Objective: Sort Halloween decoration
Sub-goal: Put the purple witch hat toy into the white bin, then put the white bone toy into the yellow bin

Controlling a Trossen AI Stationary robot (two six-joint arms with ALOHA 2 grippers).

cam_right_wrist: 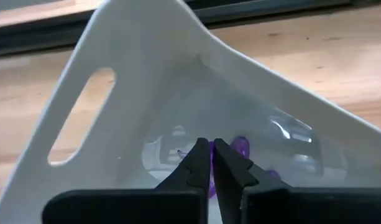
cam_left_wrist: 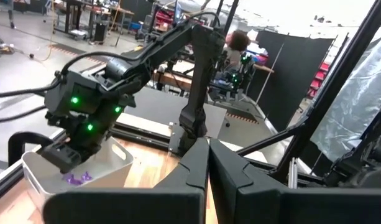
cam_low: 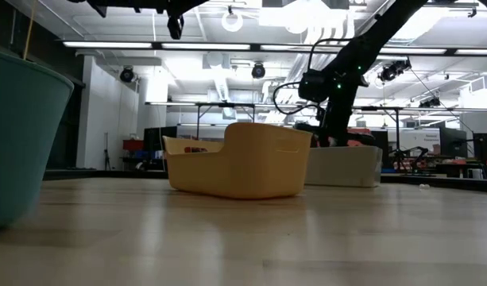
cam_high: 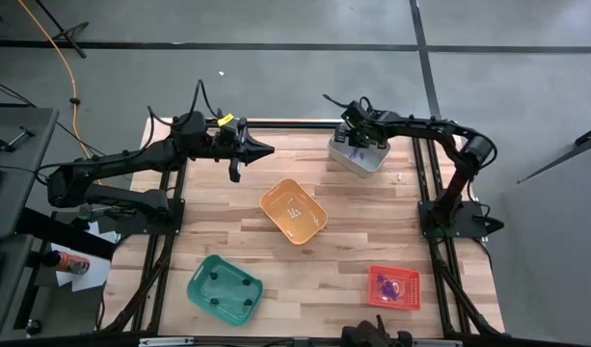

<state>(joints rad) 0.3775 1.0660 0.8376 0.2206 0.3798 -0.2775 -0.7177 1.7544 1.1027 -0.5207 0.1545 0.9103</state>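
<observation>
Purple trinkets (cam_right_wrist: 242, 147), tiny and thin, lying on the floor of the white bin (cam_right_wrist: 146, 81) at the table's far right corner, just beyond the right gripper (cam_right_wrist: 210, 149). Fingertips nearly together there, only a sliver of gap, low inside the bin and right beside one purple piece; whether anything is pinched between them cannot be told. Same purple bits visible from the left wrist view (cam_left_wrist: 77, 179), under the right gripper's head.

Likely very light, stiff moulded plastic, smooth and a bit slippery against the glossy bin floor; prone to skate away or flip if nudged from one side. Best taken across the narrowest part of the body with a shallow pinch, fingertips touching down on either side, little force needed. Small enough to slip out of a loose grip.

More purple pieces already in the red bin (cam_high: 394, 287) at the near right; dark ones in the green bin (cam_high: 224, 289) at the near left; pale ones in the orange bin (cam_high: 293, 210) at the middle of the table (cam_high: 353, 241).

Left gripper (cam_high: 266, 149) hovering high above the table's far middle, well apart from every bin, fingers pressed together and holding nothing.
</observation>
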